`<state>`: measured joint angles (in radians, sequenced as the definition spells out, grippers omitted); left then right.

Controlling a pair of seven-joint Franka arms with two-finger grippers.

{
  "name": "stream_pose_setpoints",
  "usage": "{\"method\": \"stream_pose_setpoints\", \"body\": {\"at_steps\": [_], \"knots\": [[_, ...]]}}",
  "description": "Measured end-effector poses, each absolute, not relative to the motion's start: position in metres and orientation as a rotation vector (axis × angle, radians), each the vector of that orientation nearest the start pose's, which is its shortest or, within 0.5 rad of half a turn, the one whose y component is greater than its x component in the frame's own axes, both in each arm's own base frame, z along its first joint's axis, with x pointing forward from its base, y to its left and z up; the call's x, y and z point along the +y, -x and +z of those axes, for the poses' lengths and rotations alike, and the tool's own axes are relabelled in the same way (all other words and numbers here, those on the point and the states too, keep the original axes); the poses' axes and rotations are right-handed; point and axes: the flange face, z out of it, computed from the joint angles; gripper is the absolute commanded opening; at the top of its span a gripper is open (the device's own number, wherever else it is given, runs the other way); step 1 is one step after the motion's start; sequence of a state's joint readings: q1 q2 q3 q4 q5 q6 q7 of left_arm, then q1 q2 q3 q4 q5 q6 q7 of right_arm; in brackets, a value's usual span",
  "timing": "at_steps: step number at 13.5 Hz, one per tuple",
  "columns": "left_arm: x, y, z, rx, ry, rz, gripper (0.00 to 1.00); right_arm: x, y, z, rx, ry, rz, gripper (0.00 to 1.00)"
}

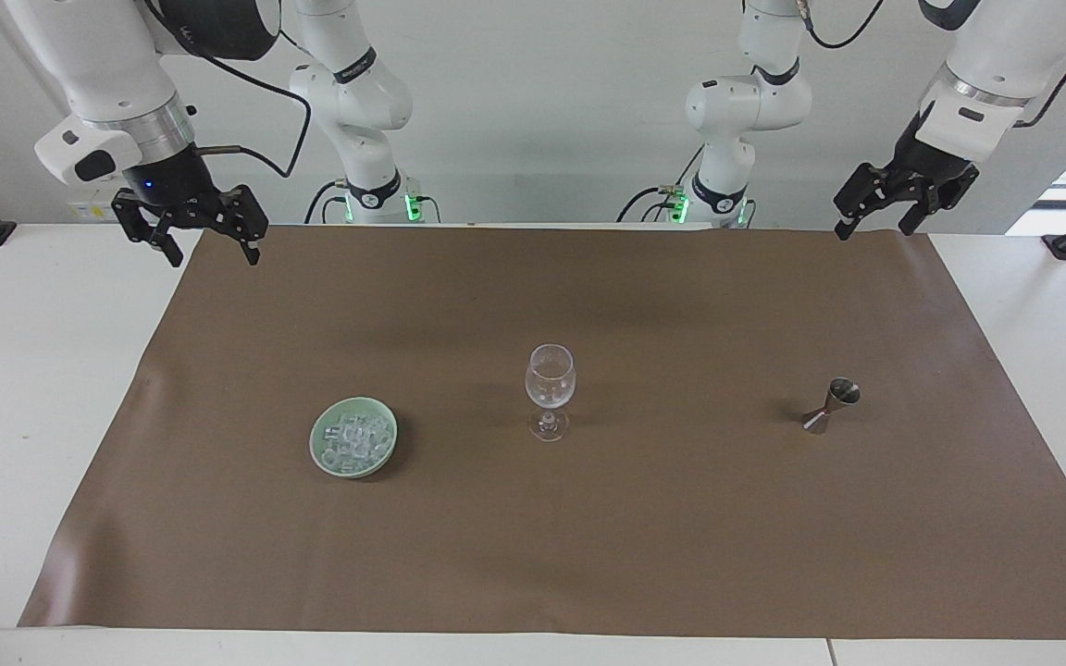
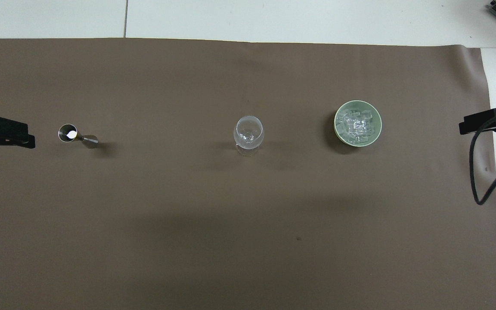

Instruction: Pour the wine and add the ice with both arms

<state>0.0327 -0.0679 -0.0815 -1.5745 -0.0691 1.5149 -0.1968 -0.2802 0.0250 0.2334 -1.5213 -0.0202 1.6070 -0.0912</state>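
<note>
**Desk:** Two claws, and neither has anything in it?

**Photographer:** Correct. The right gripper hangs above the mat's edge at the right arm's end of the table. Its claw is spread wide and empty.

**Desk:** Where is the ice?

**Photographer:** The ice is heaped in a pale green dish on the brown mat. It lies toward the right arm's end, well apart from that claw and farther from the robots.

**Desk:** And the glass?

**Photographer:** The wine glass stands upright mid-mat, between the dish and a small metal jigger. I see no wine and no cubes in its bowl. Whether the jigger holds liquid, I cannot tell. There is a bright glint in its cup from above, nothing more.

**Desk:** The other arm?

**Photographer:** The left gripper hovers over the mat's edge at its own end, above and well short of the jigger. Its claw is wide too, and it grips nothing.

**Desk:** So how far along is the job?

**Photographer:** At the very start, I'd judge. Nothing is poured, nothing is dropped in and nothing is touched. Everything is left to do: one arm has to take up the jigger and tip it into the glass, and the other has to bring ice from the dish. The glass looks top-heavy, and a careless nudge could topple it.
</note>
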Motion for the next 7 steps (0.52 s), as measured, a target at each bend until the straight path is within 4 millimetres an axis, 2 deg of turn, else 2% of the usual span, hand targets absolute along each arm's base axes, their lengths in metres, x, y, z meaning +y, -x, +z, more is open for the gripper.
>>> {"method": "stream_pose_setpoints", "body": {"at_steps": [4, 7], "knots": [[-0.027, -0.529, 0.636, -0.473, 3.171, 0.061, 1.0, -0.03, -0.566, 0.638, -0.07, 3.158, -0.095, 1.0], [-0.003, -0.533, 0.627, -0.768, 3.19, 0.126, 1.0, -0.03, -0.566, 0.638, -0.07, 3.158, -0.095, 1.0]]}}
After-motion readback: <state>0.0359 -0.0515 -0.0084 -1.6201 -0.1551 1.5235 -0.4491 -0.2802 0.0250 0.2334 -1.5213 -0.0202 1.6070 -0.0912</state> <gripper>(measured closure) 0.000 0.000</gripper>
